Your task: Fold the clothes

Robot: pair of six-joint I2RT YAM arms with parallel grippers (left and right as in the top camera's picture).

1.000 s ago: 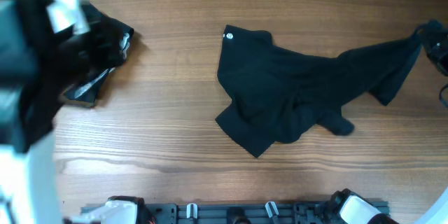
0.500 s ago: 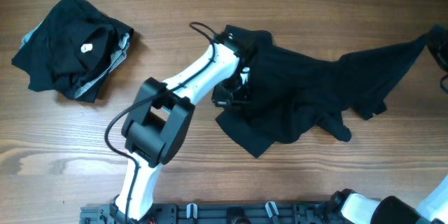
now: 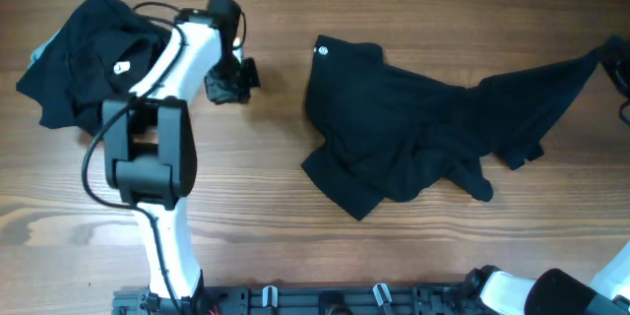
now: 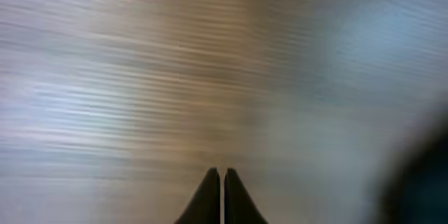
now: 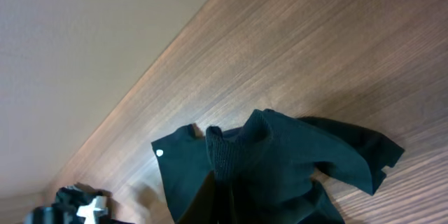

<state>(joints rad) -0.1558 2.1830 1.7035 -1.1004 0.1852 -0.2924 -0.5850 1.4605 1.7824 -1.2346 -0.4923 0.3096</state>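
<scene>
**Q:** Left fingers (image 4: 208,199): holding anything?

**R:** Nothing. Their tips are pressed together over bare worktop (image 3: 246,246), upper left of centre in the overhead view. Their own camera view is badly blurred.

**Q:** And the right fingers (image 5: 203,203)?

**R:** Pinched on a ribbed edge of the shirt (image 3: 404,143), as far as I can judge. It lies crumpled mid-frame, with one part drawn out to the upper right corner.

**Q:** Anything else?

**R:** A pile (image 3: 84,69) of black cloth with grey trim, upper left.

**Q:** Which step, then?

**R:** Spreading, I'd say, as nothing is folded yet. Next, the left fingers must part and take the shirt's near edge by the logo (image 3: 321,51), so both arms can pull it flat.

**Q:** Surface and room?

**R:** Smooth brown wood grain, so cloth should slide easily. Past its edge the right wrist view shows only plain beige.
</scene>
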